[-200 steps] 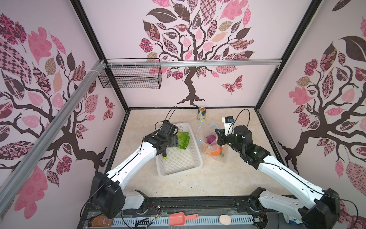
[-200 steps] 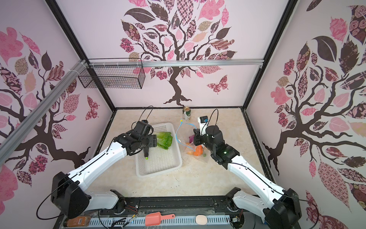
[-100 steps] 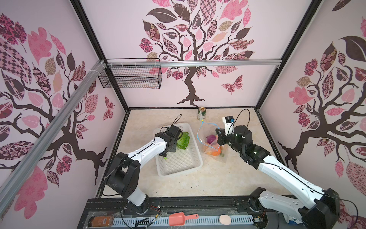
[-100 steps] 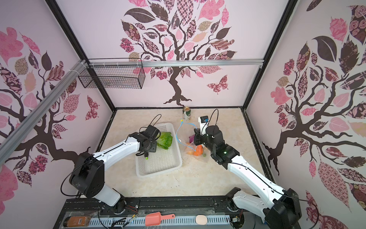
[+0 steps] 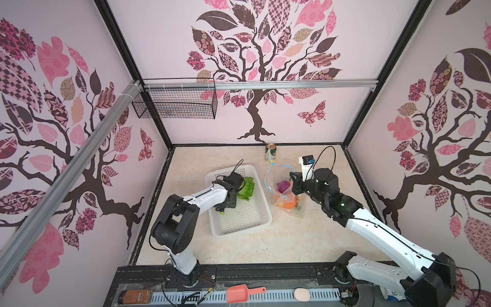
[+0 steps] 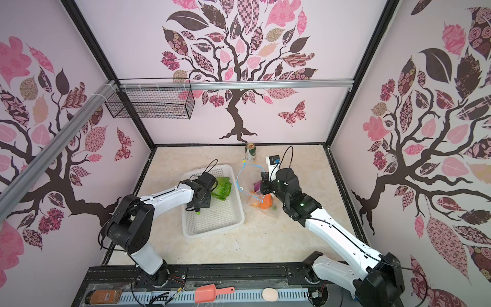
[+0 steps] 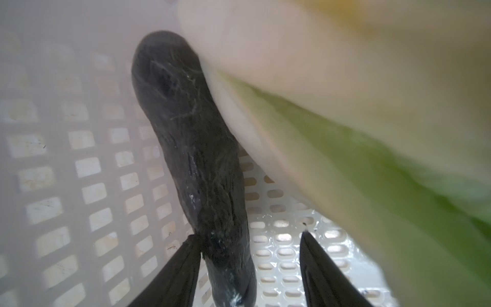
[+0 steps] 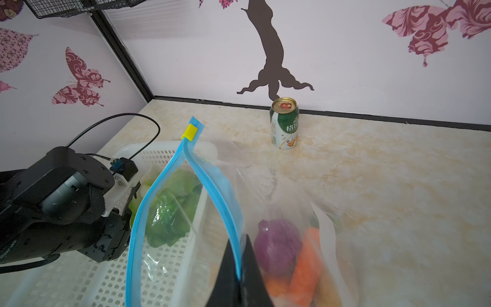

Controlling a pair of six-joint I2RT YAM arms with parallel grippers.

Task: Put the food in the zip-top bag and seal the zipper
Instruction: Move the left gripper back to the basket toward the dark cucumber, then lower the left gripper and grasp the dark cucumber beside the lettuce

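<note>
Nearest the base, the left gripper (image 7: 249, 235) is reaching down into the basket (image 5: 240, 231). Its jaws are standing partly open and straddling the cucumber (image 7: 191, 138). One finger is touching the cucumber's side and the other is standing clear, so nothing is being held yet. The cucumber is lying flat on the basket floor, its far end pressing against the lettuce (image 5: 246, 188).

Just beyond, to the right, the right gripper (image 8: 239, 256) is pinching one lip of the bag (image 8: 332, 234) tight at the zipper (image 8: 220, 202), propping the mouth open. The onion (image 8: 276, 244) and carrot (image 8: 305, 260) are sitting inside. Farthest back, the can (image 8: 284, 125) is standing by the wall.

The jaws look to be sitting near one end of the cucumber, so a grip there is risking a droop or swivel. Closing from one-sided contact may be shoving it sideways, and the leaning lettuce may be coming along. With only one lip held, the mouth is liable to sag.

The cucumber's long axis is running roughly near to far, with a tip poking out toward the base. The zipper is running likewise, its slider (image 8: 189, 132) at the far end near the can. The mouth is gaping up and toward the basket.
</note>
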